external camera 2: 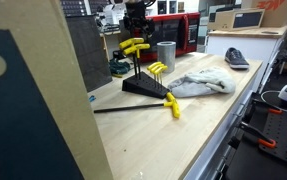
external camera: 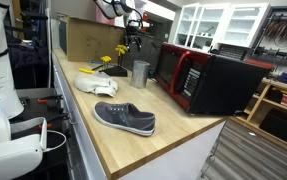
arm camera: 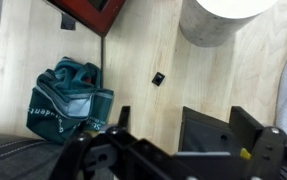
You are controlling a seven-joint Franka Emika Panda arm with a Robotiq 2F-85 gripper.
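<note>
At the top centre of both exterior views, your claw (external camera 2: 135, 30) hangs wide open and empty above the yellow hex-key set (external camera 2: 148, 82) at mid-frame, beside the grey cup (external camera 2: 166, 55), so by my judgement nothing is gripped yet and the descent and closing remain.

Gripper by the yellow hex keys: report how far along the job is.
Done: little shows as done; the gripper is open and empty. In hand: it hangs above the counter near the teal pouch, the metal cup and the yellow hex keys in their black stand, touching none. Left: no grasp is made yet; a loose hex key lies beside the white cloth.
</note>
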